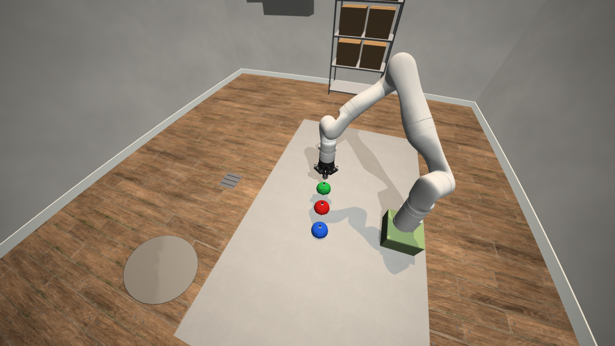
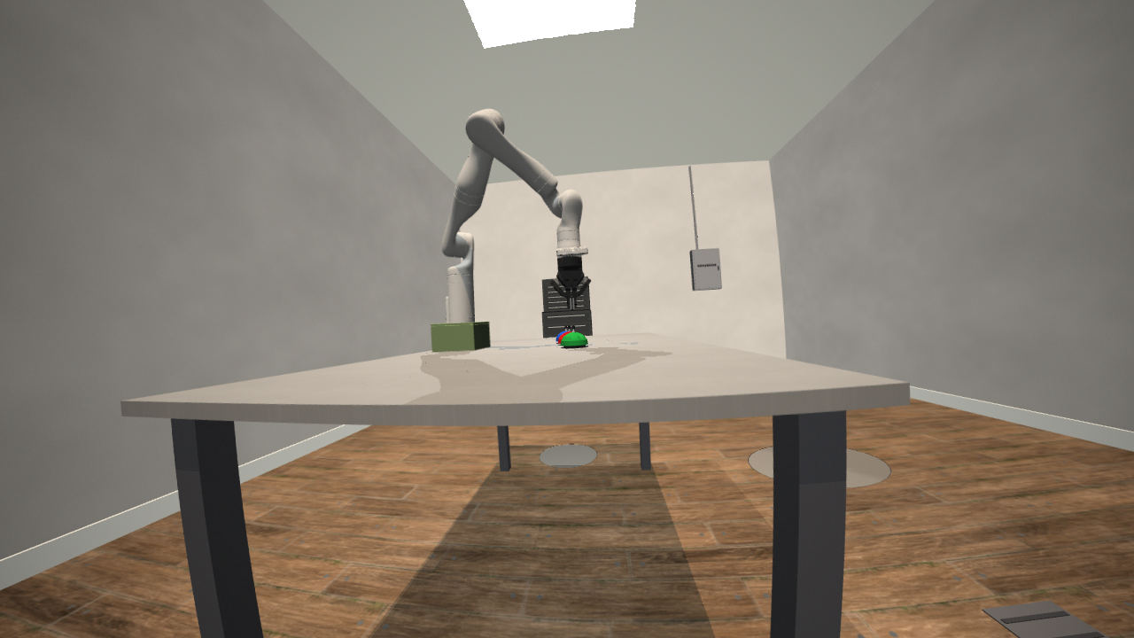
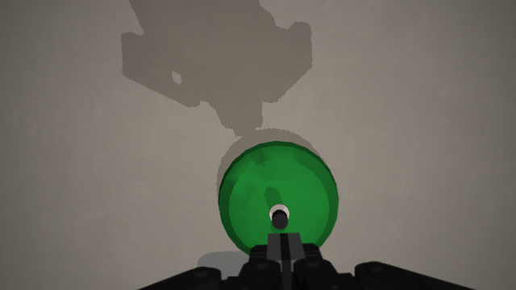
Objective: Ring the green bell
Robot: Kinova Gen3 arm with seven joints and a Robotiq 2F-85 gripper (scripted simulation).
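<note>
The green bell (image 1: 323, 188) sits on the table, farthest from the camera in a row of three bells. In the wrist view the green bell (image 3: 278, 197) fills the lower middle, and its dark button (image 3: 279, 219) on a white collar is uncovered. My gripper (image 1: 326, 173) is shut and empty. It hangs straight down, a short way above the green bell and clear of the button. In the exterior view the gripper (image 2: 571, 305) hovers above the green bell (image 2: 573, 339). The shut fingertips (image 3: 285, 246) show at the lower edge of the wrist view.
A red bell (image 1: 321, 207) stands next to the green one, and a blue bell (image 1: 319, 230) beyond it, all in one line. The arm's green base block (image 1: 402, 232) sits at the table's right edge. A shelf with boxes (image 1: 365, 36) stands by the back wall.
</note>
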